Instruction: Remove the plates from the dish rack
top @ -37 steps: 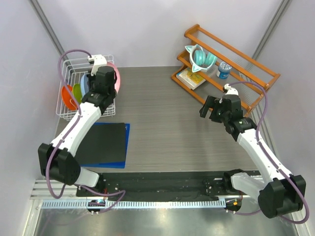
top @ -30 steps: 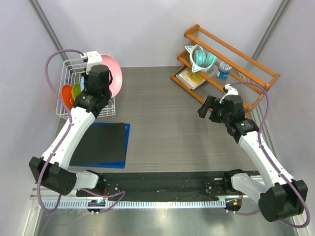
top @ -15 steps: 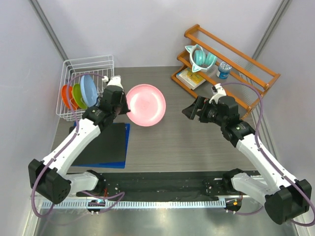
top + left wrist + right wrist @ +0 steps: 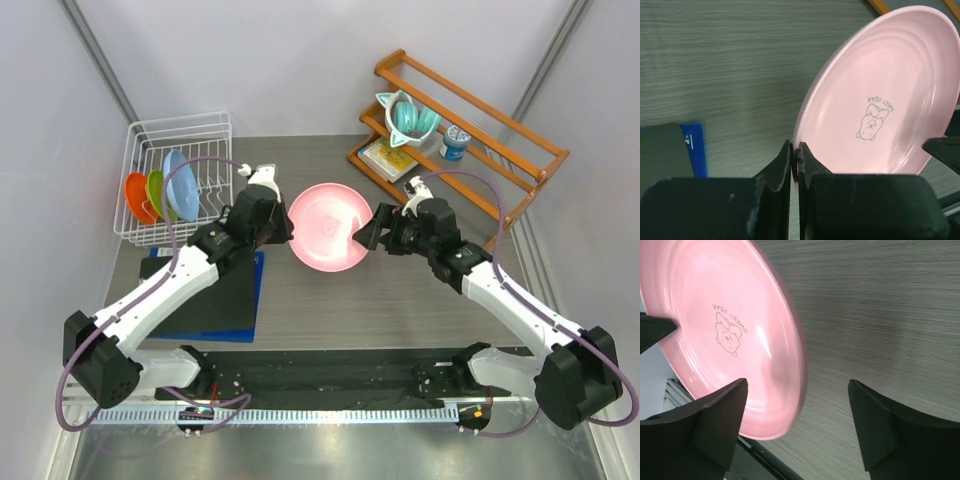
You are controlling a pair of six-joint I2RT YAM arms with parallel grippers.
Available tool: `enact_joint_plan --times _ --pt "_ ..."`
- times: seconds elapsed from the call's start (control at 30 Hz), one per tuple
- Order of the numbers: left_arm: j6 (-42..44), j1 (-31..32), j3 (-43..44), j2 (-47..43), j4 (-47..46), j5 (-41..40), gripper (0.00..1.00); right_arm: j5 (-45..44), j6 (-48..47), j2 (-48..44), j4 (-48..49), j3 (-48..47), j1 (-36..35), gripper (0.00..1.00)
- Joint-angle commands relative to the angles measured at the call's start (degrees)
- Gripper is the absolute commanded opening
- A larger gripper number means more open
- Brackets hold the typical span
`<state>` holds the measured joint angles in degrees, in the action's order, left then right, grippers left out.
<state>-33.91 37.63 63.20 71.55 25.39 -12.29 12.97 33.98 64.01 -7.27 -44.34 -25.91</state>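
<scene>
The round pink plastic plate (image 4: 330, 228) hangs over the middle of the desk, out of the rack and tilted, with its hollow face towards the overhead camera. A small printed cartoon figure with the words "SWEET DEAR" shows near its centre in both wrist views. The left hand (image 4: 286, 228) pinches the plate's left rim, its two black fingers (image 4: 782, 165) pressed tight on either side of the thin edge. The right hand (image 4: 368, 233) is at the opposite rim with its fingers (image 4: 722, 415) spread wide. The plate's edge sits in the gap between them, and they are not closed on it. Whether either finger touches the plate cannot be told.

The white wire dish rack (image 4: 180, 128) stands at the far left of the desk. Three plates are upright on edge in its left part: a small orange plate (image 4: 135, 197), a small lime green plate (image 4: 156, 192) and a larger light blue plate (image 4: 180, 185), set side by side.

The grey wood-grain desk (image 4: 330, 300) also carries a flat black mat with a blue border (image 4: 205, 295), which lies under the left arm, near the rack. At the far right stands an orange-brown wooden shelf rack (image 4: 500, 120), which holds a teal cup (image 4: 408, 117) and a few smaller items.
</scene>
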Motion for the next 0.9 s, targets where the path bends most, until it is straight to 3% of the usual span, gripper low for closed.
enact_joint_plan --times 0.0,0.03,0.1,0.13,0.17,0.2,0.23,0.27,0.3,0.37,0.4,0.63,0.87 --pt "-1.8 1.8 -0.4 0.9 -4.9 0.3 0.00 -1.3 -0.1 2.4 3.1 -1.1 -0.9 0.79" --pt "-1.8 1.9 -0.4 0.8 -5.0 0.2 0.00 -1.5 0.0 2.9 3.1 -1.0 -1.0 0.61" --pt "-1.7 2.4 -0.7 0.8 -5.1 -0.1 0.00 -1.3 0.1 3.7 2.8 -0.8 -1.0 0.39" --pt "-1.6 2.5 -0.6 0.8 -5.0 -0.4 0.00 -1.2 0.1 3.8 3.0 -0.6 -1.0 0.18" --pt "-1.3 2.5 -0.7 0.8 -5.1 -0.4 0.00 -1.4 0.2 3.8 2.9 -0.2 -1.0 0.05" --pt "-1.2 2.5 -1.1 0.5 -5.0 -0.9 0.00 -1.8 0.2 3.5 2.6 -0.1 -1.0 0.01" --pt "-1.3 2.5 -1.2 0.0 -4.8 -1.5 0.00 -2.5 0.2 3.0 2.3 0.0 -1.0 0.01" --pt "-1.4 2.5 -1.5 -0.3 -4.6 -3.2 0.08 -3.2 0.3 2.5 1.9 0.4 -1.0 0.01" --pt "-1.2 2.4 -2.0 -0.6 -4.7 -4.0 0.37 -5.2 0.2 2.0 1.5 0.5 -1.0 0.01" --pt "-0.8 2.4 -2.1 -1.5 -3.8 -7.0 0.55 -8.4 0.1 0.5 -0.4 0.7 -1.0 0.01" --pt "-0.3 2.5 -2.4 -1.8 -3.3 -7.9 0.99 -10.7 0.1 0.1 -0.9 0.7 -1.0 0.01" --pt "3.8 2.5 -1.8 -5.9 3.0 -22.2 0.99 -16.5 0.6 4.7 -8.0 -0.8 -0.3 0.01" --pt "7.1 2.5 -3.8 -12.7 2.9 -34.8 0.99 -19.7 1.4 11.7 -7.7 -0.7 1.2 0.01"
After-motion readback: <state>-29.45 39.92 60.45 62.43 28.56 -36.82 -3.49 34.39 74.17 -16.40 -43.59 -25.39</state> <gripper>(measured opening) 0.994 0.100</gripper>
